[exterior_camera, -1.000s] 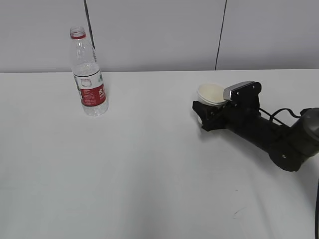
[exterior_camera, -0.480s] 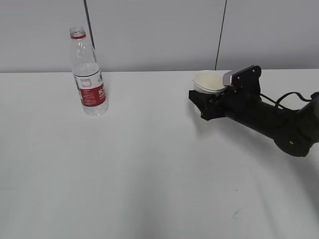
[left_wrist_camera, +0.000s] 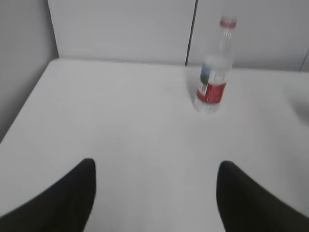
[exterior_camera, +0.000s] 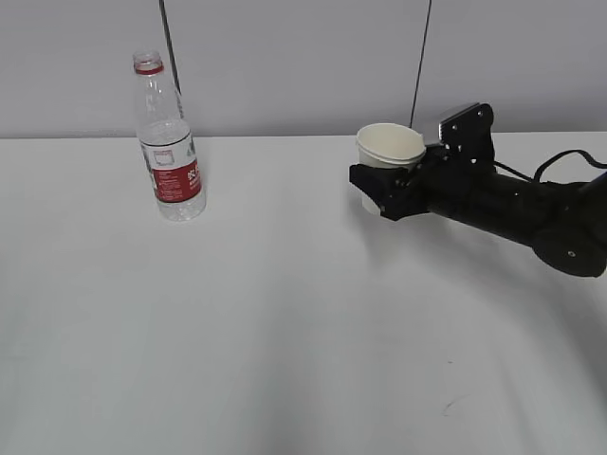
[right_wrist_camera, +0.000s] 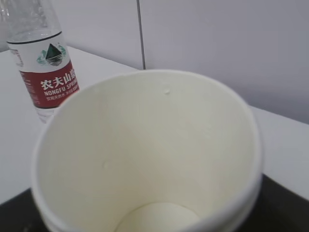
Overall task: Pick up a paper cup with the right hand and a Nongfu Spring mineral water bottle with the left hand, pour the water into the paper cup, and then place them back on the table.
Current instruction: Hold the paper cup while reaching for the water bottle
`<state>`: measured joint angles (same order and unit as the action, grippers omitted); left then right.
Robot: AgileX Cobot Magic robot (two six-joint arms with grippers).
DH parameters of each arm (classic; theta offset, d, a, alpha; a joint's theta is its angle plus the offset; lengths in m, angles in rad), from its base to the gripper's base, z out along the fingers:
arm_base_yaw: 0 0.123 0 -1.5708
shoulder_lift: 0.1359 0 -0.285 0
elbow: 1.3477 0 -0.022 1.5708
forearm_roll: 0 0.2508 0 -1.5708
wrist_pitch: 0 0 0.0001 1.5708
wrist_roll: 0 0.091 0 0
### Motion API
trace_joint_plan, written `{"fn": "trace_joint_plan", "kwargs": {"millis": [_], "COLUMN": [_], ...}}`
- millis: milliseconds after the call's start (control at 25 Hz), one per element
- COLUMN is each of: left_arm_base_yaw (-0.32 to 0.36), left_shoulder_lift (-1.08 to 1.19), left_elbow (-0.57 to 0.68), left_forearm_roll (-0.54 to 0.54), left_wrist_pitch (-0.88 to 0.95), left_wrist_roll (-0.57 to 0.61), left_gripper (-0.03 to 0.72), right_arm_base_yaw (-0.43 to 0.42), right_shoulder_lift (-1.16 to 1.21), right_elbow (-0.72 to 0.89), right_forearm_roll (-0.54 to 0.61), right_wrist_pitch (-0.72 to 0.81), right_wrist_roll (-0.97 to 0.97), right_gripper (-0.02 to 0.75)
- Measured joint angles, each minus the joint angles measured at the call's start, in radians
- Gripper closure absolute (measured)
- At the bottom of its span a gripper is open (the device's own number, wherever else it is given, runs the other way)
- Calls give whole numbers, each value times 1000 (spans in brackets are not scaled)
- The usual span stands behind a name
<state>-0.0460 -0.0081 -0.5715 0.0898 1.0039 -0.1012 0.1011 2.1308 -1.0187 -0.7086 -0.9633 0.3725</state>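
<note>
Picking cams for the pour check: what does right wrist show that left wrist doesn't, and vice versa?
Only the right wrist view shows the paper cup: it looks straight into the open mouth, and the inside appears dry and empty. It also gives the bottle's label text up close.

Only the left wrist view shows the left tool, its two fingers spread wide with nothing between them, plus the full Nongfu Spring mineral water bottle standing upright, cap on.

Both show the bottle and the white table. In neither is the right tool itself clear.
</note>
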Motion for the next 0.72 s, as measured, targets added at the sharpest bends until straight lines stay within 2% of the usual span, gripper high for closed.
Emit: {"fn": "trace_joint_plan", "kwargs": {"millis": [200,360,560,720], "left_arm_base_yaw": [0,0,0,-2], "left_shoulder_lift": [137,347,627,837], "left_elbow": [-23,-23,-23,-22], "left_forearm_roll": [0,0,-8,-19], "left_wrist_pitch": [-255,-410,-675,-868], "left_wrist_roll": [2,60,85,85], "left_gripper": [188,157,73,59], "right_arm_base_yaw": [0,2,2,2], "right_shoulder_lift": [0,0,0,0], "right_elbow": [0,0,0,0], "right_forearm_roll": [-36,-44,-44,-44], "right_wrist_pitch": [8,8,10,10], "right_wrist_roll": [26,44,46,48], "right_gripper": [213,213,213,213]}}
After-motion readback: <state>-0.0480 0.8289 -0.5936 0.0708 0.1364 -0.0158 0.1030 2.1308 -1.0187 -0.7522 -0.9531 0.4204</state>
